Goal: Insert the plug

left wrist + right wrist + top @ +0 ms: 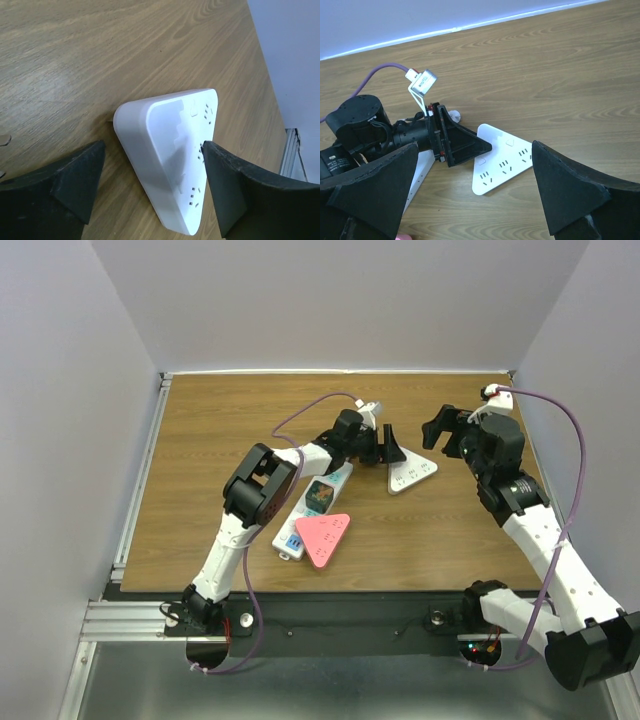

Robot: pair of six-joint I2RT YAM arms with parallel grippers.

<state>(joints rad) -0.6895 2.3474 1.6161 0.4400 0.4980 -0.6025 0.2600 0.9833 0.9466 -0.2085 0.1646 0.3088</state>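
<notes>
nearest me, toward 6 o'clock on the wooden surface (200, 430), a pink triangular power strip (325, 538) lies over the near end of a long white power strip (292, 527), which runs off toward 1 o'clock. a dark block (320, 494) with a teal face sits on that long strip; it may be the plug, but i cannot tell. bare wood lies open from 9 round to 12 o'clock, hemmed by pale panels (60, 440) and a metal rail (138, 490) along the 9 o'clock side. just past centre the left pincer (153, 145) is spread wide, straddling a white triangular power strip (412, 476) that lies flat. one finger (75, 185) stands clear of the strip's edge; the other overlaps it in the wrist view, and i cannot tell whether it touches. at 2 o'clock the right pincer (475, 146) hangs above the wood, fingers spread wide, holding nothing. the far edge meets the back wall (340, 300) at 12 o'clock.
</notes>
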